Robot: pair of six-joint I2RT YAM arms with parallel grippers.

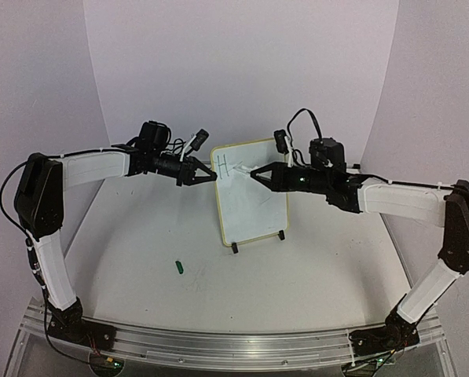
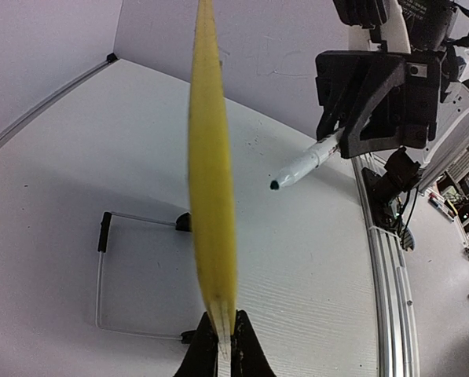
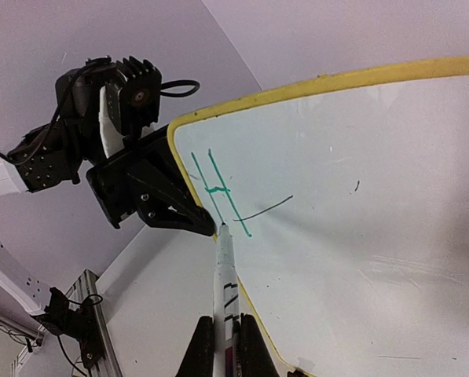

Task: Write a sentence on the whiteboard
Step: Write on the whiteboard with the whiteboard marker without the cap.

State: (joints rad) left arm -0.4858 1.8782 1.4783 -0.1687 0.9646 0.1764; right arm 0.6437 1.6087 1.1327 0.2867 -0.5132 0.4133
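Cap (image 1: pixel 179 267), small and green, is seen lying on the white table (image 1: pixel 140 251), near side. Behind it the small yellow-framed whiteboard (image 1: pixel 254 204) is stood upright on two black feet (image 1: pixel 235 250). Its left edge is clamped by the left gripper (image 1: pixel 210 177). A slim white marker (image 1: pixel 242 168) is gripped by the right gripper (image 1: pixel 254 173), tip at the green lettering (image 1: pixel 224 165), a lone "H", top-left.

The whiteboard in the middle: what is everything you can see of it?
The whiteboard is a small white rectangle with rounded corners and a pale yellow frame, plastic by its look. It stands near upright on two black feet on the table. A green H with a trailing stroke sits near its top left corner; faint smudges mark the rest. The left end effector pinches its left edge; a marker tip sits by the H, contact unclear.
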